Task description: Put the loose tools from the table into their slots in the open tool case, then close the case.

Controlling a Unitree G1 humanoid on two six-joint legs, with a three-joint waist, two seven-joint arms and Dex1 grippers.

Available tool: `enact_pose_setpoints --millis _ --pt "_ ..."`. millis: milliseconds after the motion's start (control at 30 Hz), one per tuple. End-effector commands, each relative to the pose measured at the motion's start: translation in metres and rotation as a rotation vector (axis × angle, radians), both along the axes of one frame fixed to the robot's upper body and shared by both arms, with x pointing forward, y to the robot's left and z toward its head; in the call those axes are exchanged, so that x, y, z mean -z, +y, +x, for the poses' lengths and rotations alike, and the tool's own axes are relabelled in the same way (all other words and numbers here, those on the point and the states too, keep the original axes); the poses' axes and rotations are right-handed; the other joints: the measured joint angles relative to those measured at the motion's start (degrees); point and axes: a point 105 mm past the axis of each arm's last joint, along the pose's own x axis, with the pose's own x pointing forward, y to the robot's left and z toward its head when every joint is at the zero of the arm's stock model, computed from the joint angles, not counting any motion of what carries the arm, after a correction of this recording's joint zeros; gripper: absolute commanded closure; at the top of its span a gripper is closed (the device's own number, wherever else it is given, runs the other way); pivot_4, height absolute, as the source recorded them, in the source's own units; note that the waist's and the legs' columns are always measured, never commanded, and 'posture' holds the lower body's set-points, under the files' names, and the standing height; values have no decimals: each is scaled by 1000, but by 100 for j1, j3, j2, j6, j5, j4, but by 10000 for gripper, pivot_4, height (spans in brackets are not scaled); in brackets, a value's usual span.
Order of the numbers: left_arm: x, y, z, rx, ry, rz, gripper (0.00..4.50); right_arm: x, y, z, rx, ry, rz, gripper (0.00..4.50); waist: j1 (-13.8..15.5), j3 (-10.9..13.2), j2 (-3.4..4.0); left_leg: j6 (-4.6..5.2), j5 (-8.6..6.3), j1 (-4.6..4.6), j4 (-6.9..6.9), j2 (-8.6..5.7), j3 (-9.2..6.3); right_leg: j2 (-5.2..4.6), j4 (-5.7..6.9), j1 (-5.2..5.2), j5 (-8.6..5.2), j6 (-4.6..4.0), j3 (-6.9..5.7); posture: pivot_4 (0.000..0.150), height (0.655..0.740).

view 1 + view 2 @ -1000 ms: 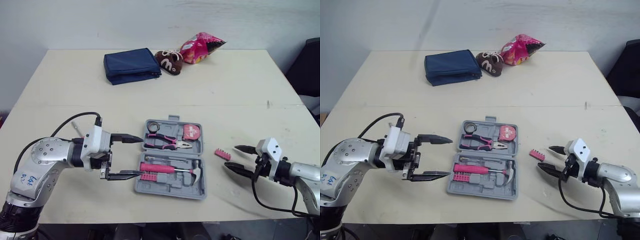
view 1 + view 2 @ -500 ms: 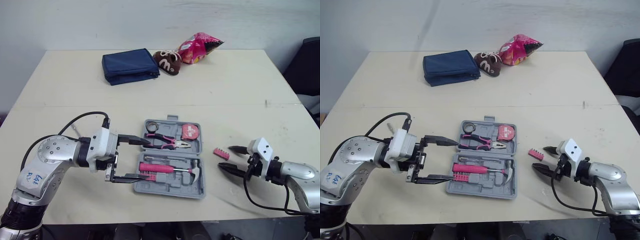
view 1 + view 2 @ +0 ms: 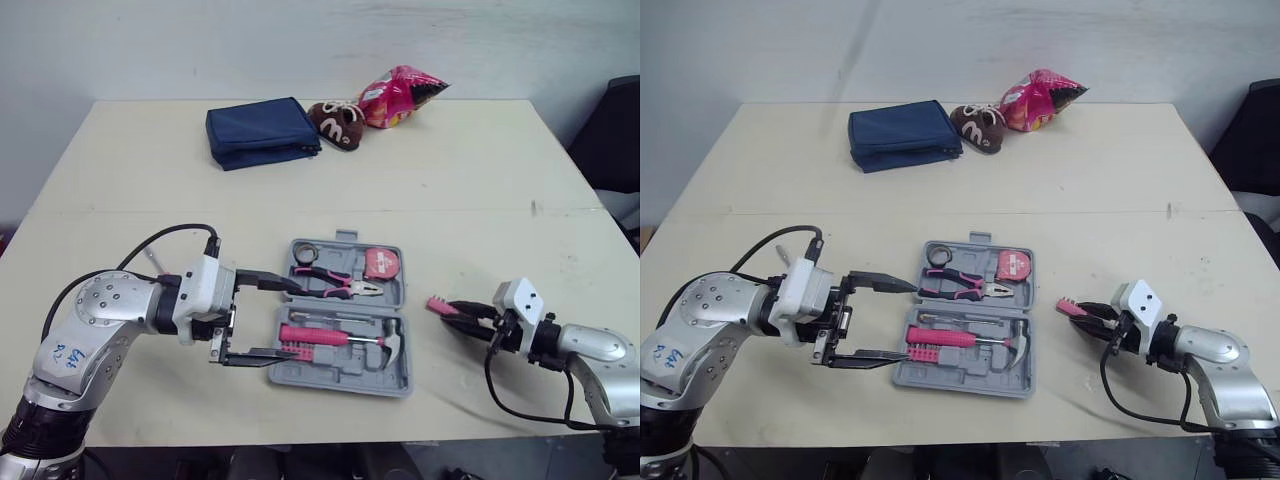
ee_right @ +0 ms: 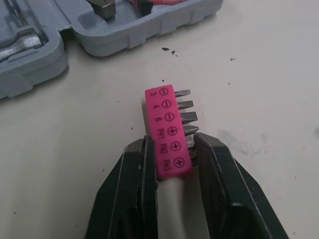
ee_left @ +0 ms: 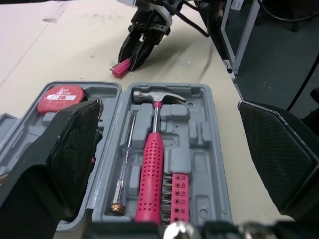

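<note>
Table (image 3: 450, 180), L end effector (image 3: 290, 320) level, wide at tool case (image 3: 335, 375), R end effector (image 3: 465, 310) low, gripping bit holder (image 4: 167, 124)

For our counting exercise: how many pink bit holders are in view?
2. One bit holder sits in the case beside the hammer; the other bit holder lies on the table right of the case, clamped in the right gripper. None looks hidden.

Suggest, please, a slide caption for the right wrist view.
Right gripper clamped on the pink bit holder on the table, beside the open tool case.
</note>
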Motion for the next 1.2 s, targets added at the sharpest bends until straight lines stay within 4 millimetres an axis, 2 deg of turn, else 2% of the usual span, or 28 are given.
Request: enact_pose_setpoints --millis 33,133,200,267,433,600,700,1200 --pt "-9 2 -5 44 -31 -20 0 -34 6 0 -72 -124 -22 37598 1 1 1 0 0 0 0 0 0 0 0 0 0 0 0 1500 7400" --pt "-6 7 -5 47 -52 4 0 -56 25 -5 -177 -149 -44 37598 -25 7 12 0 0 -1 -2 2 2 2 2 -4 0 0 3 1500 7400" --pt "-3 12 -5 53 -76 13 0 -72 48 -12 -278 -122 -58 37598 -35 10 16 -1 0 0 -3 5 4 5 5 -6 0 0 4 1500 7400" --pt "1 17 -4 49 -94 17 0 -78 70 -23 -371 -58 -82 37599 -33 11 18 -6 3 0 -4 8 4 7 12 -13 0 0 6 1500 7400" --pt "16 24 -4 32 -67 50 0 -77 110 -51 -466 148 -84 37599 -3 10 13 -9 5 -7 -25 12 -8 4 3 -20 -5 -10 0 1500 7400" --pt "23 31 -5 -7 -26 53 0 -66 141 -63 -490 226 -128 37599 -9 8 9 3 3 -131 18 5 -7 -11 44 -143 -5 -8 -1 1500 7400" --pt "24 33 -5 -12 -12 58 0 -59 149 -63 -473 255 -161 37599 -23 8 8 6 10 -177 49 6 -7 -12 79 -196 -6 -7 -1 1500 7400" --pt "21 37 -10 -9 23 81 0 -38 162 -58 -384 305 -253 37600 -73 8 7 10 37 -173 42 -2 -12 -16 95 -197 1 -9 -6 1500 7400"
